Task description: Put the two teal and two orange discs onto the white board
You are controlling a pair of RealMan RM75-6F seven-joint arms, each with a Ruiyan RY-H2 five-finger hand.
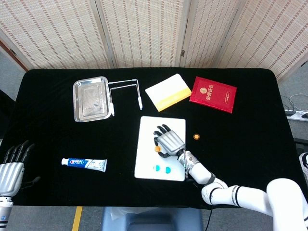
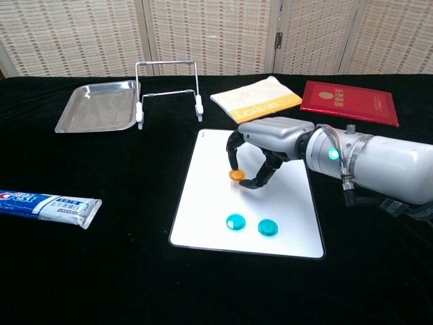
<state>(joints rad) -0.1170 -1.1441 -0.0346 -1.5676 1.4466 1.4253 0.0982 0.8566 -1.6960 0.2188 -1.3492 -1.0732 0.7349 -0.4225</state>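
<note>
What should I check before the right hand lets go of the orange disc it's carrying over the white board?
1. Orange disc pinched in right hand: ok.
2. Disc above white board, inside its edges: ok.
3. Disc touching the board: cannot tell.
4. Clear of both teal discs: ok.
5. Second orange disc on the board: not ok, lies on the black cloth.
6. Left hand out of the way: ok.

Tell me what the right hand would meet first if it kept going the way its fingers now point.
Judging from both views, the right hand, holding an orange disc, has its fingers curled down, so it would likely meet the white board first. Its height above the board is unclear.
</note>
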